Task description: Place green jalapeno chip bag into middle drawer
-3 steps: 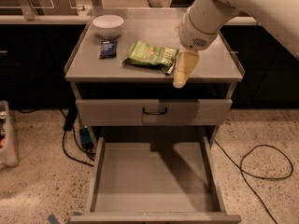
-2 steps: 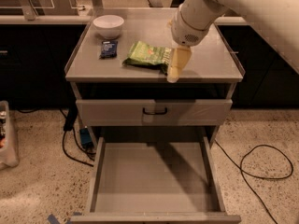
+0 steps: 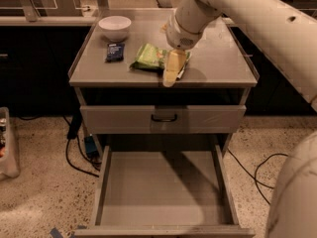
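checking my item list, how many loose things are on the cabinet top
3: white bowl back left, dark blue packet just in front of it, green jalapeno chip bag mid-top with the gripper over its right end. The arm may hide more.

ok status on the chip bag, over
Gripper low over cabinet top, beside green jalapeno chip bag. Bag flat on top, not lifted. Middle drawer open below. Blue packet, white bowl aside.
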Controlling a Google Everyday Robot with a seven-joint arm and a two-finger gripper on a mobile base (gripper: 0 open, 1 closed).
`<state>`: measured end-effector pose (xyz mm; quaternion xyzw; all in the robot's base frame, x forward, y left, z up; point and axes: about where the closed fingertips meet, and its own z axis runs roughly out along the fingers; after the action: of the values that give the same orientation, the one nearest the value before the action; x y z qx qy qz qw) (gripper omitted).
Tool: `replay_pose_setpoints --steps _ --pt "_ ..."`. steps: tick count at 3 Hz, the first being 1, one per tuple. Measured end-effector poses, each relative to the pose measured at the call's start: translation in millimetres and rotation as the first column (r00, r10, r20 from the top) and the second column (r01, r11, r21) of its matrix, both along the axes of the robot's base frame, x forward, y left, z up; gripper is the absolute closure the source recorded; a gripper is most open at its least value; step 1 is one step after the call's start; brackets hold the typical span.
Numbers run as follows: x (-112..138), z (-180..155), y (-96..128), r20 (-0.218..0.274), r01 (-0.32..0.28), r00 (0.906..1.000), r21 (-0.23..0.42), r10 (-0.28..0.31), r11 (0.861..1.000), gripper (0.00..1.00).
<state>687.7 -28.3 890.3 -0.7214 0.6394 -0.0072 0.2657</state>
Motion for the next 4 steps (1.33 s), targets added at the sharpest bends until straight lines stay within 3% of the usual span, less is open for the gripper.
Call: replay_pose_setpoints --steps 2,3,4 --pt "10.7 -14.8 32.7 -0.027 -0.065 0.9975 0.022 0.066 0.998 0.0" --pt "17.6 -26.8 37.8 -0.041 -0.073 0.9965 0.003 0.073 0.997 0.0" --pt "34.7 -35.3 32.6 -0.013 -0.055 0.9984 -0.043 0.055 0.998 0.0"
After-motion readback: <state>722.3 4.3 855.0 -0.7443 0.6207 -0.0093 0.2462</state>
